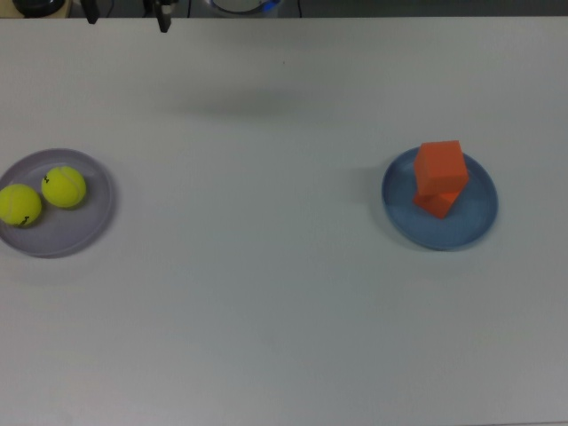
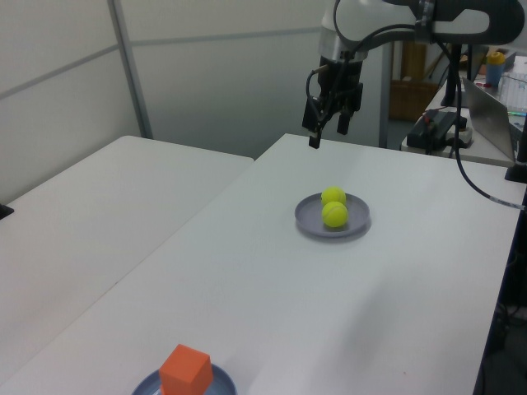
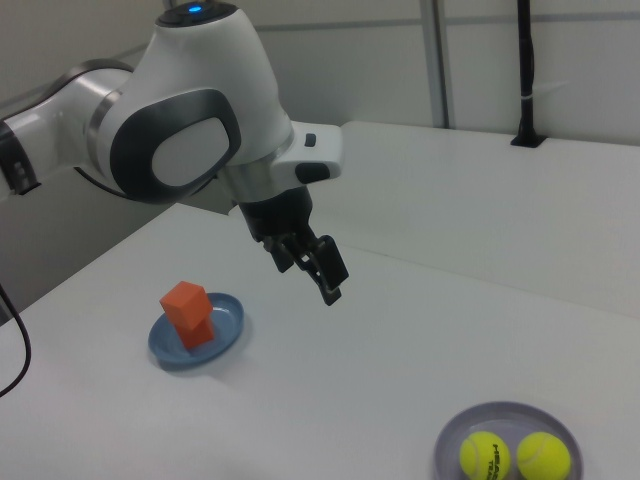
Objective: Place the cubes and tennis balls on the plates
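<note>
Here, going left to right across the top view, the lavender plate (image 1: 84, 232) sits at the far left carrying both tennis balls (image 1: 42, 196), which lie side by side but not touching, one with a small black mark. The gripper (image 2: 326, 125) hangs well above the white table (image 1: 266, 293) beyond that plate, its fingers (image 2: 314, 140) spread apart with nothing between them. At the top view's right, the blue plate (image 1: 474, 220) holds the two orange cubes (image 1: 440, 176), one stacked askew on the other.
</note>
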